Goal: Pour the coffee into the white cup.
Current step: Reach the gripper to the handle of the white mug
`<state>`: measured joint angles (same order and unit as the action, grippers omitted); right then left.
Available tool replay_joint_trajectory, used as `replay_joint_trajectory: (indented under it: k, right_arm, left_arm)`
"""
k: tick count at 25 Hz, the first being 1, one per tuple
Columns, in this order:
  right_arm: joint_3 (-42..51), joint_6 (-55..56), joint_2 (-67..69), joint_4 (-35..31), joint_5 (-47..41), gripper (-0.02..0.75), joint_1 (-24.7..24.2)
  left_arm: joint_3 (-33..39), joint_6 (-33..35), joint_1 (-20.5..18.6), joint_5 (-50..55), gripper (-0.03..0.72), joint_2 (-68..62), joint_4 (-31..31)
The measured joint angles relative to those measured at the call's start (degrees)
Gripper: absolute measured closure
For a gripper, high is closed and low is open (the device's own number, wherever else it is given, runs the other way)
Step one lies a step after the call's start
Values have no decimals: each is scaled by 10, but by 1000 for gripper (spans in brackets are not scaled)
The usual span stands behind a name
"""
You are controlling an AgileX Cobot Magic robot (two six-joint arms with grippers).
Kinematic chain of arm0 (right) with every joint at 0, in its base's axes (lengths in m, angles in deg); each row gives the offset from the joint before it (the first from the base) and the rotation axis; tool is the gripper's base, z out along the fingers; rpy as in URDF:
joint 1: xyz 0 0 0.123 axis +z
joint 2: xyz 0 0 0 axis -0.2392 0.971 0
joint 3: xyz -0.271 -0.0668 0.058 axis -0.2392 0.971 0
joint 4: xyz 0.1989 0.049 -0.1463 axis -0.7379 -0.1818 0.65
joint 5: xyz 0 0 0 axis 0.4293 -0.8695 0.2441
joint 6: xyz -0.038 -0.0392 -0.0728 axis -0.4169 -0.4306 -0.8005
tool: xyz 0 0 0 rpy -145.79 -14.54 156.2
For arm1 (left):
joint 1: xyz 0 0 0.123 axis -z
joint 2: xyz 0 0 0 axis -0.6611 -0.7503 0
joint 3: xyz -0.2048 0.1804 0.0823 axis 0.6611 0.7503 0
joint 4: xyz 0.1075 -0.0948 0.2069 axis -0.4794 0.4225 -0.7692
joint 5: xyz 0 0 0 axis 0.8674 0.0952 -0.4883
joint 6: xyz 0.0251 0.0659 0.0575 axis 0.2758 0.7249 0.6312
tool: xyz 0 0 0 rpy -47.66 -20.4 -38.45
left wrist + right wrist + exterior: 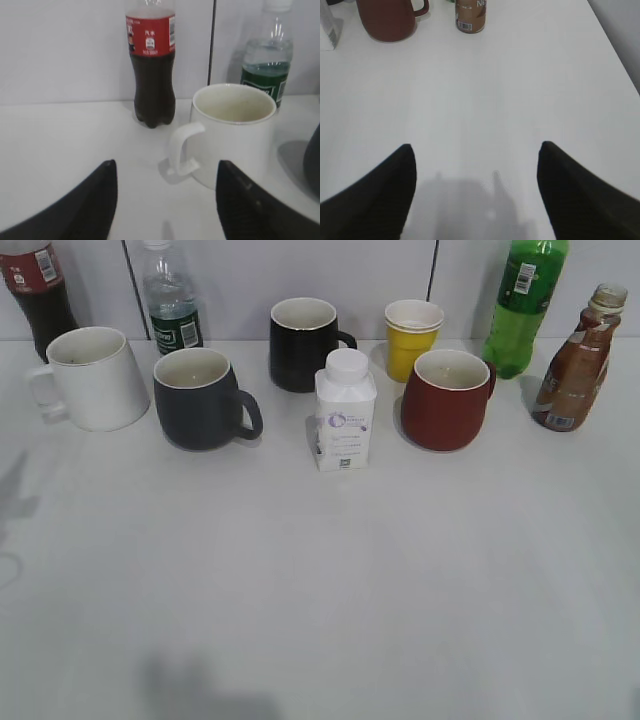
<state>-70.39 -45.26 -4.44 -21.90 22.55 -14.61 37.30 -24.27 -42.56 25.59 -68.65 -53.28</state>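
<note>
From my station I see the coffee bottle point(574, 365) standing at the far right of the white surface point(320, 590), leaning a little with its neck tipped toward the right, long axis close to vertical, brown liquid filling most of it and its cap on. The white cup point(95, 378) sits at the far left, upright, mouth up, handle pointing left in the exterior view; in the left wrist view its inside point(234, 102) looks empty apart from faint staining. I count four mugs: the white one, a dark grey mug point(203, 398) just beside it, a black mug point(304, 343) behind, and a red mug point(447, 398), all showing pale interiors with no liquid I can make out. One yellow paper cup point(412, 338) stands behind the red mug. One small white carton point(345, 410) with a screw cap stands mid-row. Bottles total four: cola point(151, 65), a clear green-labelled one point(266, 60) partly filled, a green soda bottle point(525, 302), and the coffee. The left end effector point(164, 200) hangs with fingers spread wide, gripping nothing, facing the white cup. The right end effector point(476, 192) is equally wide apart and empty above bare surface.
</note>
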Motion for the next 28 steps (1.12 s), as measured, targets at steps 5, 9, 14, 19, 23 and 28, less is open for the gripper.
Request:
replay_joint_trajectory:
  k: [5,9,14,19,23,28]
  right_arm:
    - [0,0,0,0,0,150,0]
    - [0,0,0,0,0,150,0]
    - [0,0,0,0,0,150,0]
    - [0,0,0,0,0,150,0]
    - [0,0,0,0,0,150,0]
    - [0,0,0,0,0,150,0]
  left_arm:
    - [-7,0,0,-55,218,-81,-3]
    - [-35,0,0,-83,218,-139,-4]
    - [-80,0,0,-106,218,-204,-4]
    - [-121,-6,0,-131,218,-266,-4]
    - [-157,-11,0,-135,218,-311,-4]
    - [-205,-12,0,-138,218,-352,-4]
